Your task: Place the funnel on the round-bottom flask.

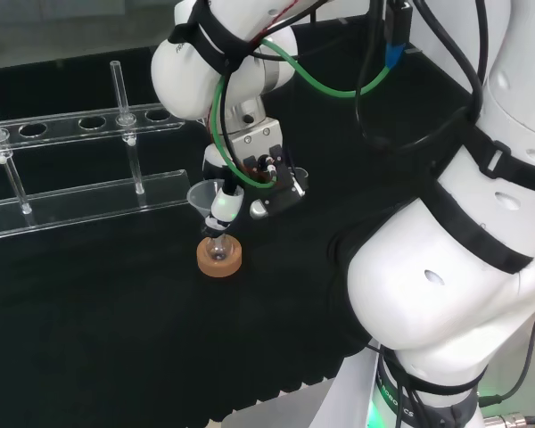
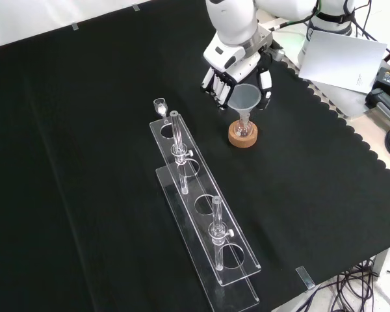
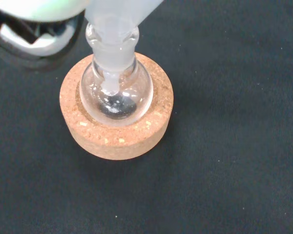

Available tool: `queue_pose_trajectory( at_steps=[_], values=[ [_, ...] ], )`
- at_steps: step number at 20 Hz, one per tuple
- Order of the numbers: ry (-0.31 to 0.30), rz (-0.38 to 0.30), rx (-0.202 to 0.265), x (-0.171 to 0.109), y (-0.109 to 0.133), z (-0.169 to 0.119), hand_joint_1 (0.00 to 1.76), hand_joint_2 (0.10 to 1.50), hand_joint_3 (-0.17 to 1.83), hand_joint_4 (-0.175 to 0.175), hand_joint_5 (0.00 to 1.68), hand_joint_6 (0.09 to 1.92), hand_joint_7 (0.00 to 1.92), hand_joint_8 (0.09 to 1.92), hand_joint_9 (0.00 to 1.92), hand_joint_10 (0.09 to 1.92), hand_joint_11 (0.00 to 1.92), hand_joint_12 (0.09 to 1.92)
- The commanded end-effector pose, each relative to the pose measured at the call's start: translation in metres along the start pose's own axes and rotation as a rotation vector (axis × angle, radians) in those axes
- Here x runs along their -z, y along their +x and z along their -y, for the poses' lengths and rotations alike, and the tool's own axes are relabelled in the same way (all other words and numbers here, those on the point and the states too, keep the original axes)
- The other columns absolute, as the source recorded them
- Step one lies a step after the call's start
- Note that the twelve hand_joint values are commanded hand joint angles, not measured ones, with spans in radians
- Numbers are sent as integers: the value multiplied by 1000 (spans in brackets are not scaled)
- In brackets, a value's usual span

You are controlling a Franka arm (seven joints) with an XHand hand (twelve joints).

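A small clear round-bottom flask [image 1: 218,251] [image 2: 242,128] [image 3: 115,95] stands upright in a cork ring [image 1: 219,259] [image 2: 242,136] [image 3: 117,131] on the black cloth. A clear funnel [image 1: 205,193] [image 2: 244,97] [image 3: 118,19] stands over it, and its stem reaches down through the flask's neck, as the wrist view shows. The hand [image 1: 250,178] [image 2: 229,73] hangs right above the flask. Its fingers and thumb curl round the funnel's cone from both sides, shut on it.
A long clear plastic rack [image 1: 80,201] [image 2: 205,214] holding upright glass tubes stands left of the flask in the head view, nearer the camera in the front view. A small glass piece [image 2: 160,104] stands at the rack's far end. White paper [image 2: 344,62] lies off the cloth.
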State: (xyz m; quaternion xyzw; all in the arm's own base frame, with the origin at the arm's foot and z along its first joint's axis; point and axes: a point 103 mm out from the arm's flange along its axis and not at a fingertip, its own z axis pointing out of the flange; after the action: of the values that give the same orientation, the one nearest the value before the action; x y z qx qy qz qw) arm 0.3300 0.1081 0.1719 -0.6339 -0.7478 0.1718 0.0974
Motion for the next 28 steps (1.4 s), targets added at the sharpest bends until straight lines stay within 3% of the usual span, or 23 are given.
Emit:
queue_pose_trajectory(
  at_steps=[1,7,12,22,28],
  values=[
    [3,-1,3,-4,1,4,866,513,600,42,752,530,984,415,1000,239,448,1329],
    [0,8,16,-6,0,13,806,503,565,51,557,300,763,383,806,236,375,1370],
    [-3,9,24,-5,2,18,753,524,472,45,542,87,595,428,643,392,324,1392],
    [-11,3,42,2,12,19,723,531,441,35,480,87,524,442,569,479,311,1406],
    [-10,-4,86,14,17,24,550,555,277,27,136,87,192,467,215,662,72,1508]
  ],
)
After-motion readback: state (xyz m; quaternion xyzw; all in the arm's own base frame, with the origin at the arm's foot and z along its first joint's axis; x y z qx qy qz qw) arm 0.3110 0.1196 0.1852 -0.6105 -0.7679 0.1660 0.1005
